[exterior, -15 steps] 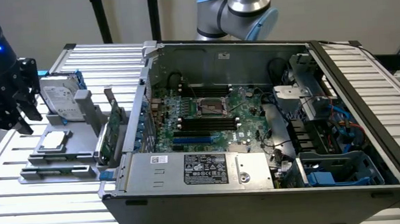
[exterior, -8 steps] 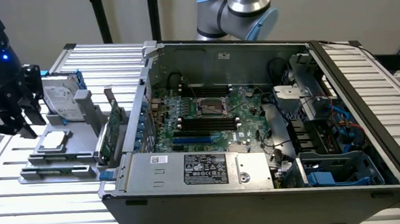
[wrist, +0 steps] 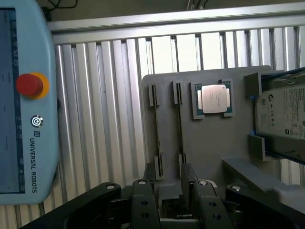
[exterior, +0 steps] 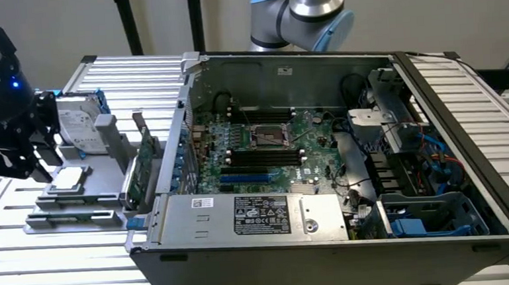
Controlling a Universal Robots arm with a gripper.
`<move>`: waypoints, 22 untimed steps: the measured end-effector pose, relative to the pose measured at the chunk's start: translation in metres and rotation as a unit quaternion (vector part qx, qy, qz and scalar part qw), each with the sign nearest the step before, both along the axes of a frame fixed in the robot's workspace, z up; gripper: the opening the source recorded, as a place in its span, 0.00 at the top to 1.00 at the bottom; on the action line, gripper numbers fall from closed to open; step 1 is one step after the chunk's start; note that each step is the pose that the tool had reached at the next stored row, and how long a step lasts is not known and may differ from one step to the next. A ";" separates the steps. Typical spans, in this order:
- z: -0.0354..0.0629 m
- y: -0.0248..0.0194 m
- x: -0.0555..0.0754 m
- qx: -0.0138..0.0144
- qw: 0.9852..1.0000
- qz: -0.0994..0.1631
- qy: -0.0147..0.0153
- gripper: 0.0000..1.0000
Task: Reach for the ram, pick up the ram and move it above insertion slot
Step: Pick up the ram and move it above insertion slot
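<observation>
The ram stands on edge in a holder of the grey fixture plate, seen from above as a thin dark strip between two end brackets. My gripper hangs open right over the near end of that strip, one finger on each side, not touching it. In the exterior view the gripper sits at the left above the fixture plate, outside the computer case. The insertion slot is one of several parallel black slots on the motherboard, just below the CPU socket.
A loose CPU and a silver hard drive with blue rails also sit on the fixture. A green expansion card stands beside the open case. A teach pendant lies on the slatted table.
</observation>
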State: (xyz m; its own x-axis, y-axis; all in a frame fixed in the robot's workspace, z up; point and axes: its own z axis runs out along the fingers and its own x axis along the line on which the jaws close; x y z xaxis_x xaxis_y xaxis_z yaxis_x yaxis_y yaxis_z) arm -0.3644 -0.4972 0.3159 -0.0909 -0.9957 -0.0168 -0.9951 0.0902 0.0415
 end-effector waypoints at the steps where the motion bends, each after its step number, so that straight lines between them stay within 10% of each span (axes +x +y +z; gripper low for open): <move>1: -0.0018 0.0000 0.000 0.000 1.000 0.001 0.000 0.64; 22: -0.0401 0.0000 -0.002 0.002 1.000 0.018 0.000 0.64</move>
